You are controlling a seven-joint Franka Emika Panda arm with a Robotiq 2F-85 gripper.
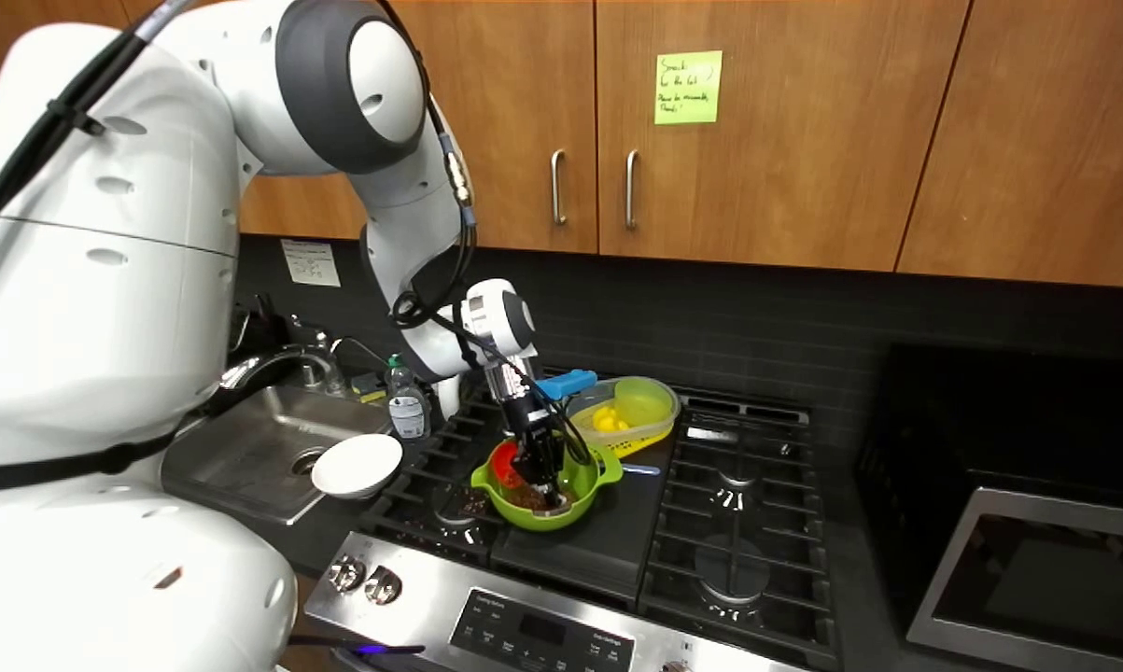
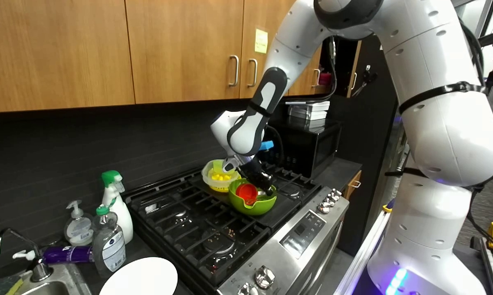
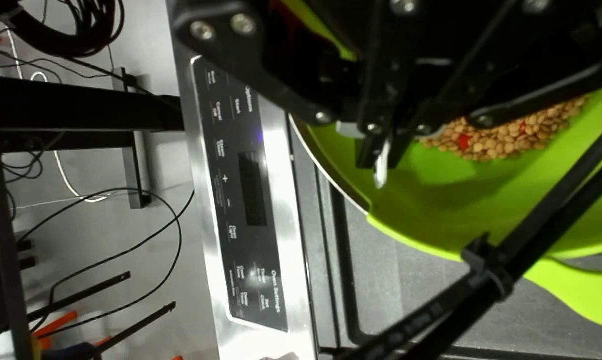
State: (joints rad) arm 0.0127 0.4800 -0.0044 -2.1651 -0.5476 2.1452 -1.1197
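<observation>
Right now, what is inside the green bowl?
In the bowl: a red cup, brown grains with red bits, and something pale between the jaws. What lies beneath the jaws is partly hidden.

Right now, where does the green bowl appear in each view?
In an exterior view: green bowl below centre, above the control panel.
In an exterior view: green bowl below centre, up and left of the control panel.
In the wrist view: green bowl at right, cut off by the edge.
Shared landmark: the control panel.

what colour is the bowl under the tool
Bright green; the bowl shows best in an exterior view.
</observation>
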